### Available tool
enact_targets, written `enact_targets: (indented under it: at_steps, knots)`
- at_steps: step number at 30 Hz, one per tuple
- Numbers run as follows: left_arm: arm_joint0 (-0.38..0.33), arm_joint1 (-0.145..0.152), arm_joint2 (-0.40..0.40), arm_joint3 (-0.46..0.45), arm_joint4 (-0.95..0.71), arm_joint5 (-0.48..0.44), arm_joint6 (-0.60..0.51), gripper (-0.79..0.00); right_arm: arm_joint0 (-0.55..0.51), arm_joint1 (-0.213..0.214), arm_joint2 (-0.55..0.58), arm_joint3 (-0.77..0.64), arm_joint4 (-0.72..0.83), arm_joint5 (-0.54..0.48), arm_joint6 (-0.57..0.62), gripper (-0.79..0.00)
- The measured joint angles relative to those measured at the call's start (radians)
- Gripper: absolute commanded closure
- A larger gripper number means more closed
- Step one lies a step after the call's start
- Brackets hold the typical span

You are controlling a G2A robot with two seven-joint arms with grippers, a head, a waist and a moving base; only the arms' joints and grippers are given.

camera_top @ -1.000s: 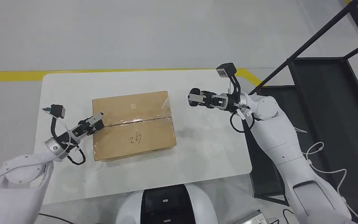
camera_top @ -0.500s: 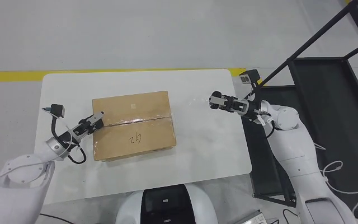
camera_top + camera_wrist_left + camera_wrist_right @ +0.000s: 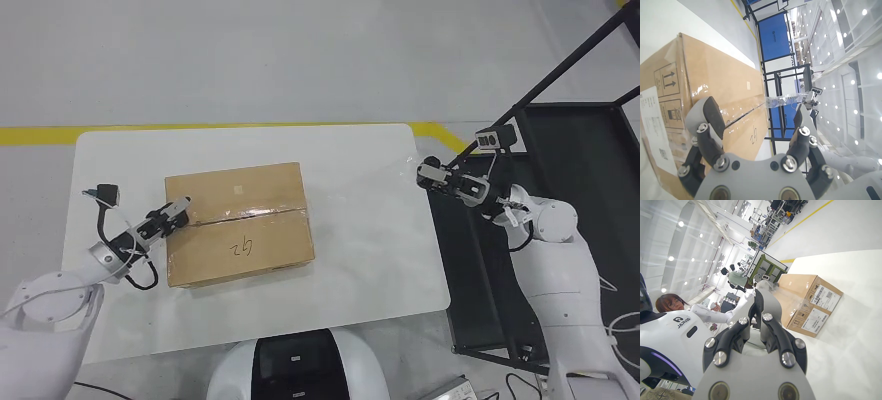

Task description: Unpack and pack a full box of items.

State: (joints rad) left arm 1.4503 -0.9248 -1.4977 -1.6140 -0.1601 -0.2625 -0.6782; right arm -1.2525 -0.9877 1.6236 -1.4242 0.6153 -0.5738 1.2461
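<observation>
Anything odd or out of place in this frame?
Yes: a crumpled strip of clear tape hangs in the air, stretched from the top seam of the cardboard box to the right gripper, which is shut on it at the edge of the table.

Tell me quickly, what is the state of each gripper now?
Left gripper: open, holding nothing.
Right gripper: closed on the clear tape strip.

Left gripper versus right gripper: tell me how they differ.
The left gripper is open and empty; the right gripper is shut on clear tape. The left gripper sits at one end of the box; the right gripper hangs at the table edge. Both point toward the box.
</observation>
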Motion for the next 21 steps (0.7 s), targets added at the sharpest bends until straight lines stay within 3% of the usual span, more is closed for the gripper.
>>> enact_targets:
  at_steps: [10,21]
  knots:
    - [-0.019,-0.005,0.012,0.010,0.020,0.003,0.004,-0.785,0.015,0.003,-0.022,-0.017,0.032,0.012,0.012,0.000]
    - [-0.051,-0.012,0.044,0.019,0.067,0.021,0.014,-0.785,0.124,-0.025,-0.199,-0.090,0.147,-0.033,-0.033,0.000]
